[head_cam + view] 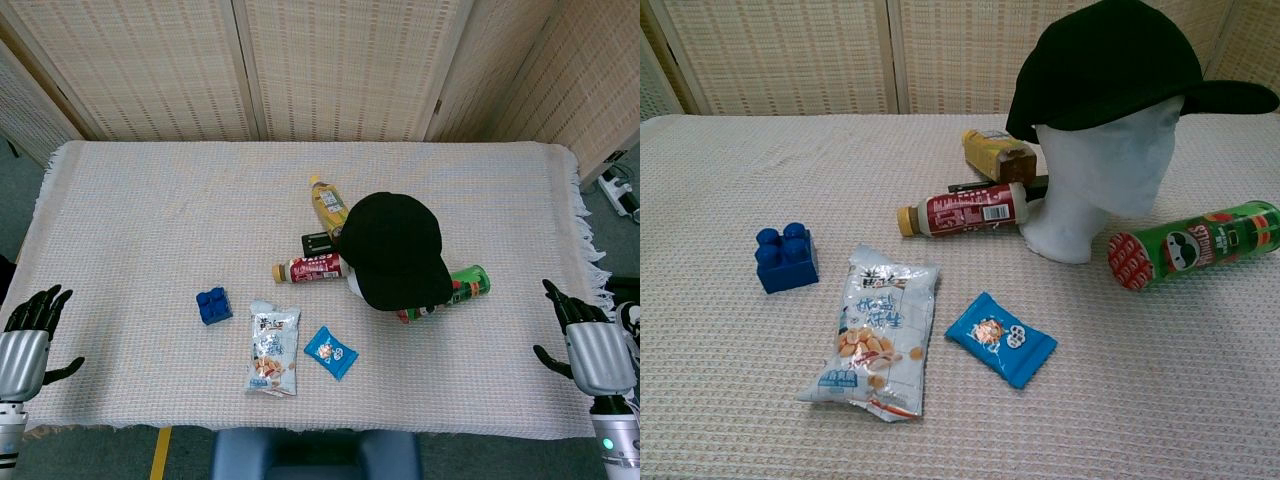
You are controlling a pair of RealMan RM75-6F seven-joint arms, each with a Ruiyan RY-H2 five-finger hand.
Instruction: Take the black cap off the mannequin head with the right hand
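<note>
The black cap sits on a white mannequin head standing upright right of the table's middle, its brim pointing toward the right. My right hand hovers over the table's right front edge, fingers spread, holding nothing, well right of the cap. At the left front edge my left hand is likewise spread and holds nothing. Neither hand shows in the chest view.
A green chip can lies right of the head. A red-labelled bottle, a yellow bottle and a dark flat item lie behind and left. A blue block, a snack bag and a blue packet lie in front.
</note>
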